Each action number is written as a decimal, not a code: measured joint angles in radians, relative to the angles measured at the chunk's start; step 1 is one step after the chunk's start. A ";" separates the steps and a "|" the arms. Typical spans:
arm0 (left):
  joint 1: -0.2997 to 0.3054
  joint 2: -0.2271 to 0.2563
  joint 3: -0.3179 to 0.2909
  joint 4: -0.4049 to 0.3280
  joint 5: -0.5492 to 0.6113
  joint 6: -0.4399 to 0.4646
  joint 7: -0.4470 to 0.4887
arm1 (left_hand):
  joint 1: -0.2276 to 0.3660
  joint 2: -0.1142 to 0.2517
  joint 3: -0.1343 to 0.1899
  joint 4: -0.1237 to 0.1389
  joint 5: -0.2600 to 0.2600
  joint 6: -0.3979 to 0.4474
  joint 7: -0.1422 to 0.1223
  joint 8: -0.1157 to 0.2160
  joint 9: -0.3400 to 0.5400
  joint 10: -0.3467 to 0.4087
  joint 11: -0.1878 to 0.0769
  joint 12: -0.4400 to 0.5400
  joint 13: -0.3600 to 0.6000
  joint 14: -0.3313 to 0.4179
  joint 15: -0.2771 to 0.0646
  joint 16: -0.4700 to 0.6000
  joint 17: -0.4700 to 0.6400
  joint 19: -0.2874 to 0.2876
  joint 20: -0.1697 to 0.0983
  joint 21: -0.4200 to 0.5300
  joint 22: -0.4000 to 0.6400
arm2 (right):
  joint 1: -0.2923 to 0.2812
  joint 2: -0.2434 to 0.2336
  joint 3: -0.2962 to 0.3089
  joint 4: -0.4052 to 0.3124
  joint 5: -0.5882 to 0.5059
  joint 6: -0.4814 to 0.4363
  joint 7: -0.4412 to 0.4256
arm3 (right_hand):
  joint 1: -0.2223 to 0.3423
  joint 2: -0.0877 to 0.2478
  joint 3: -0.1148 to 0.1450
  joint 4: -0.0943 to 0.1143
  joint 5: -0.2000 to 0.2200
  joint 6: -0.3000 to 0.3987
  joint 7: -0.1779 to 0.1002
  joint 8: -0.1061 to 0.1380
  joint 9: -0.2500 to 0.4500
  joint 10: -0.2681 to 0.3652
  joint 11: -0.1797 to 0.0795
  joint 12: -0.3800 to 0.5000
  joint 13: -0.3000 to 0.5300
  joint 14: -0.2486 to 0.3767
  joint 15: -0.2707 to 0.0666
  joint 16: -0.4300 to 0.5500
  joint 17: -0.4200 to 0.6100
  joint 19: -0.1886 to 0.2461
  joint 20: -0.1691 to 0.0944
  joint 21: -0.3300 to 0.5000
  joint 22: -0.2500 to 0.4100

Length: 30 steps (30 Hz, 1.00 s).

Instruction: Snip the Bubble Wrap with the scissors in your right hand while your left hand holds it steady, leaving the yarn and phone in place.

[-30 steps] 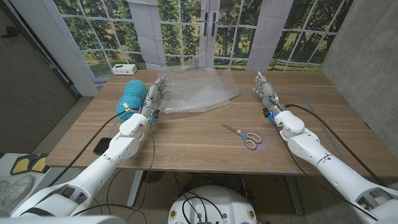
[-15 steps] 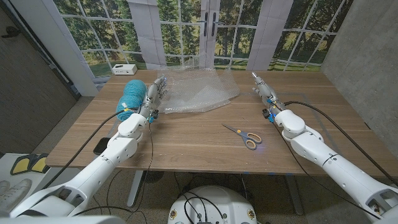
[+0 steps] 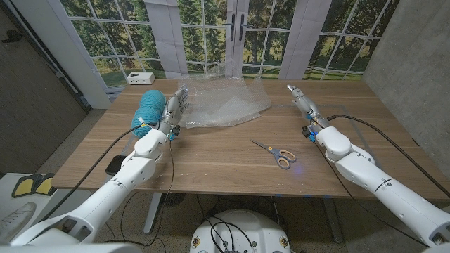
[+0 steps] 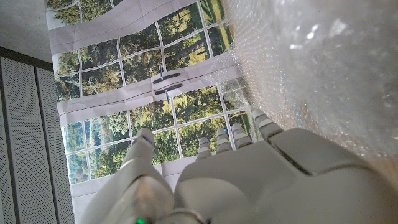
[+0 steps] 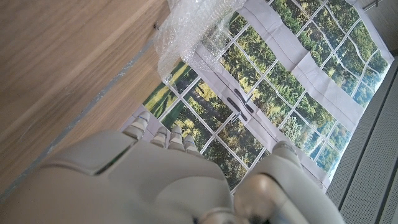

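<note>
Right hand [image 3: 301, 100] has been shifted slightly outward; nothing held, fingers extended. Scissors [image 3: 275, 154] lie ungrasped mid-tabletop [image 3: 211, 158]. Left hand [image 3: 176, 107], open, sits at Bubble Wrap [image 3: 223, 102] edge beside yarn [image 3: 149, 109]. Risk: yarn nudged during pinning.

Dark flat phone [image 3: 114, 165] at the table's left edge is largely visible beside the left arm. Teal ball of yarn [image 3: 148, 111] is partly hidden behind the left hand [image 3: 174, 109]. Head view can't settle whether those fingers touch the crumpled clear Bubble Wrap sheet [image 3: 223, 104] or sit just beside it. In the left wrist view the wrap [image 4: 311, 68] runs off the picture's edge and is blown out by glare. In the right wrist view the right hand [image 5: 155, 171] is cut off by the frame edge. Small white box [image 3: 140, 77] at the far left of the table is too small to identify.
</note>
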 measured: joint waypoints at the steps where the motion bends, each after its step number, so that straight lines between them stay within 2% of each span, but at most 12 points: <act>1: 0.005 0.000 -0.002 -0.005 0.000 -0.002 0.005 | 0.000 0.000 0.000 0.000 0.000 0.000 0.000 0.000 0.000 0.000 0.000 0.000 0.000 0.000 0.000 0.000 0.000 0.000 0.000 0.000 0.000 | -0.005 -0.006 0.003 -0.013 -0.006 -0.005 -0.004 | 0.000 0.000 0.000 0.000 0.000 0.000 0.000 0.000 0.000 -0.006 0.001 0.000 0.000 0.000 0.000 0.000 0.000 0.000 0.000 0.002 0.000; 15: 0.044 0.027 -0.019 -0.053 -0.010 0.006 0.018 | 0.005 0.005 0.000 0.000 0.000 0.000 0.000 0.000 -0.002 0.000 0.000 0.000 0.000 0.000 0.000 0.000 0.000 0.000 0.000 0.000 0.000 | -0.026 -0.029 -0.001 -0.097 -0.091 -0.102 -0.062 | 0.009 0.009 -0.004 -0.004 0.000 0.004 0.004 0.004 0.000 -0.020 0.009 -0.004 0.000 0.000 0.008 0.000 0.000 -0.001 -0.009 0.008 0.000; 30: 0.018 0.017 -0.017 -0.018 -0.013 -0.001 -0.005 | 0.005 0.005 0.000 0.000 0.000 0.000 0.000 0.003 -0.002 0.002 0.002 0.000 0.000 0.000 0.000 0.000 0.000 0.005 -0.005 0.000 0.000 | -0.030 -0.036 -0.025 -0.122 -0.163 -0.148 -0.097 | 0.025 0.025 0.007 -0.015 0.000 0.000 0.008 0.008 0.000 -0.010 0.018 -0.004 0.000 -0.002 0.016 0.008 0.000 0.008 -0.011 0.008 0.000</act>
